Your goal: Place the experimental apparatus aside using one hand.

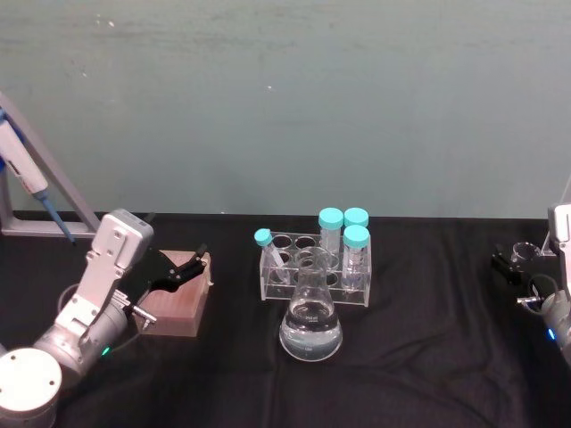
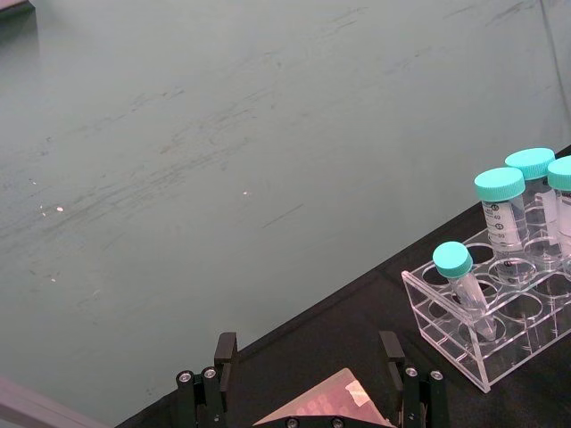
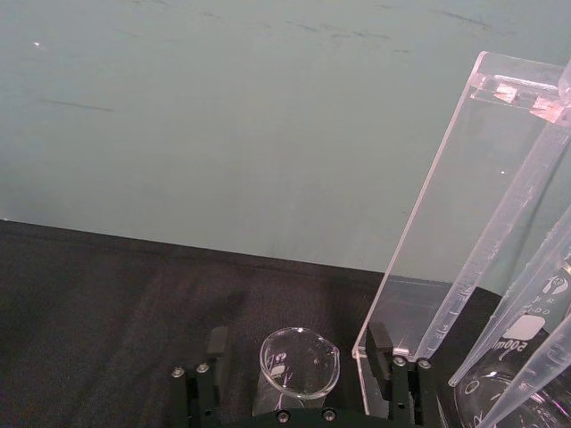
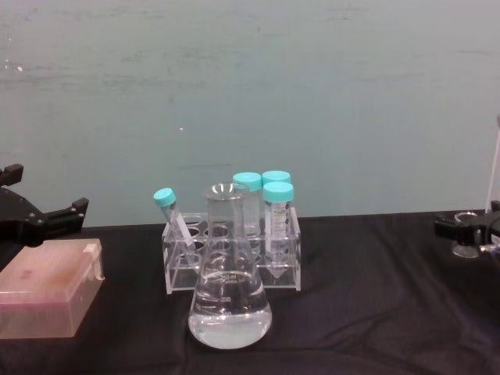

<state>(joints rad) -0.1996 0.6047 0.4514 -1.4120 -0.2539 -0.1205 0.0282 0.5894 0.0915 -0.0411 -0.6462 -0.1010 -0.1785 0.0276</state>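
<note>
**Small beaker between released jaws at the bench's right edge; flask not yet shifted**

The black bench (image 1: 428, 357) carries most of its glassware in the middle, and the working arm is out on the robot's right. The tall acrylic stand (image 3: 446, 223) of long tubes (image 3: 526, 223) rises there, just beside the right gripper (image 3: 299, 334). In the centre stands a clear rack (image 1: 314, 272) of teal-capped tubes. Directly in front of it is the conical flask (image 1: 310, 328), about a third full of clear liquid.

The small beaker (image 3: 299, 366) sits upright on the cloth between the right gripper's jaws. They are released, with a gap on either side of the glass, so nothing is grasped. The beaker is near the foot of the stand, well apart from the flask.

The left gripper (image 2: 307, 348) hangs idle over a pinkish box (image 4: 47, 297), jaws also spread.

Judging by where it stands, the beaker looks already set aside. The next move probably calls for backing straight off without clipping its rim or the stand. The gripper would then reach to the centre for the flask, and hold it level because of the liquid.
</note>
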